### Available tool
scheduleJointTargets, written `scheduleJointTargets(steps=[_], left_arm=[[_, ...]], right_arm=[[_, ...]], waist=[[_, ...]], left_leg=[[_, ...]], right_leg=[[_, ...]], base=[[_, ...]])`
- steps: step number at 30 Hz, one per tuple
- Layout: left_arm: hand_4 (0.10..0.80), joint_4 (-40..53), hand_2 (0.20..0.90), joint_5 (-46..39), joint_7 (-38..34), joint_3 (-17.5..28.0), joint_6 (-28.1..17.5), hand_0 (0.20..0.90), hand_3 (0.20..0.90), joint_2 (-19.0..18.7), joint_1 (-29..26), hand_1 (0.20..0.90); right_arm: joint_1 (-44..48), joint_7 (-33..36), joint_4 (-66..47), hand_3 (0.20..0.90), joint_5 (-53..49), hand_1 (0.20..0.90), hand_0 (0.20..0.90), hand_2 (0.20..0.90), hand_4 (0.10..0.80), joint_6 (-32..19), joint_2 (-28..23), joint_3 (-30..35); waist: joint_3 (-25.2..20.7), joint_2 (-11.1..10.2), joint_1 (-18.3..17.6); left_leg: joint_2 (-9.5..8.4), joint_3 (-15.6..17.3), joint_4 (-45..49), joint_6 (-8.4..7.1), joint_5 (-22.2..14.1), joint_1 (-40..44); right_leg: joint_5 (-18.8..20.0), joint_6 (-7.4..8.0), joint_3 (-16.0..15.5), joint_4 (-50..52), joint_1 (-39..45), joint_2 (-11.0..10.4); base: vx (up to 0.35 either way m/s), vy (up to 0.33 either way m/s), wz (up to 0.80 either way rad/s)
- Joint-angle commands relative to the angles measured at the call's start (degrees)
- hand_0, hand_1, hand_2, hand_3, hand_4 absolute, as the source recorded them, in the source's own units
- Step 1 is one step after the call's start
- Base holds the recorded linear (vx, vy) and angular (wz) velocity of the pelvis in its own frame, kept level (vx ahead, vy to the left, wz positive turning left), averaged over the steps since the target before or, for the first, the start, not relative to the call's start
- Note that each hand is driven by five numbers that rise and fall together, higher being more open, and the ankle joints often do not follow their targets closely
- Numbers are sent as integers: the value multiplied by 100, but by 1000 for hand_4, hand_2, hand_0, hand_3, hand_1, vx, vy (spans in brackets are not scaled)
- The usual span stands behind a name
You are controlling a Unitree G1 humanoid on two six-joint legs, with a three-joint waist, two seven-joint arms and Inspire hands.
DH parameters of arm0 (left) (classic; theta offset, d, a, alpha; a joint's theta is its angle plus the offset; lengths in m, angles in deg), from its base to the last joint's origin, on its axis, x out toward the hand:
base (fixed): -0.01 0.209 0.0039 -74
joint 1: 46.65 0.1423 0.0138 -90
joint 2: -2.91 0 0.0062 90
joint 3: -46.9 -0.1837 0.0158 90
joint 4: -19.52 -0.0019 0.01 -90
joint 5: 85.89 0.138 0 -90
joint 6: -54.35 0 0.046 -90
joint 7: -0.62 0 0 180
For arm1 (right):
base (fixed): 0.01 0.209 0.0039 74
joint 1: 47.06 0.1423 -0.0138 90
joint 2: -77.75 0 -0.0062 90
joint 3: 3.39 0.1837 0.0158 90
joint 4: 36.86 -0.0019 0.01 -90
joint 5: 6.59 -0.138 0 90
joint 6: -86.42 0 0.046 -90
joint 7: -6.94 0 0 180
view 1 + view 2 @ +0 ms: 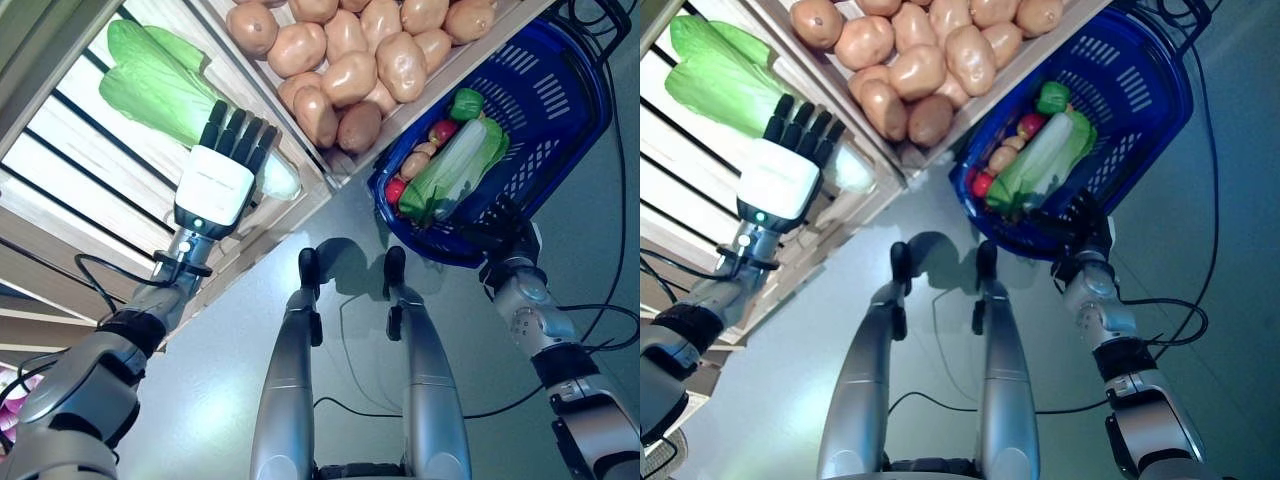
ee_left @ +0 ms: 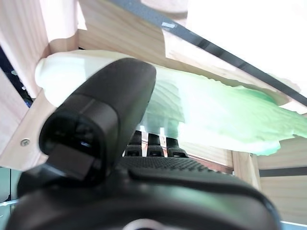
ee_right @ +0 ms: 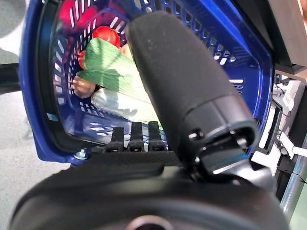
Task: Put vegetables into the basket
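A long pale-green cabbage [image 1: 150, 80] lies on the stand's slatted wooden shelf [image 1: 60, 160]. My left hand [image 1: 215, 185] rests on the cabbage's white stem end with its fingers straight and open. In the left wrist view the cabbage [image 2: 216, 105] lies right past my thumb [image 2: 110, 110]. The blue basket [image 1: 580, 90] stands on the floor to the right. It holds another long cabbage [image 1: 455, 165], a green pepper [image 1: 466, 103], a brown potato [image 1: 415, 163] and a red round vegetable [image 1: 395, 190]. My right hand [image 1: 505, 235] waits at the basket's near rim, open.
A wooden crate [image 1: 345, 165] stands on the stand between the shelf and the basket, its corner close to my left hand. Grey floor [image 1: 230, 340] lies below the stand and around the basket.
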Motion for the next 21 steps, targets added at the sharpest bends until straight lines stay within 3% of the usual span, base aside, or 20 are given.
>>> scheduleJointTargets(steps=[1,13,18,21], left_arm=[[400,-343,300,-269,538,118,66,300,300,568,-792,300],[400,-519,300,-324,405,264,-80,300,300,498,-691,300],[400,-362,300,-661,-626,679,-441,300,300,429,-414,300],[400,106,300,-671,-1253,1167,-582,300,300,391,73,300]], right_arm=[[31,41,-416,900,233,900,900,900,800,-358,-162,-26],[1,16,-466,900,270,900,900,900,800,-325,-92,-14],[-204,-25,-565,900,306,900,900,900,800,-375,30,8],[-548,74,-889,900,541,900,900,900,800,-438,192,88]], waist=[[-19,-97,-236],[-19,-101,-234],[-19,-112,-207],[-19,-84,-163]], left_leg=[[-70,3,-3,-18,183,-186],[-93,19,-134,-22,208,101],[-85,-9,-353,-52,278,440],[-101,-24,-617,-87,358,794]], right_leg=[[316,-332,-317,-72,213,242],[334,-309,-308,-198,473,287],[356,-285,-297,-371,784,295],[374,-273,-319,-608,1146,266]], base=[[0,0,0],[0,0,0],[45,-32,-2],[64,-42,-3]])
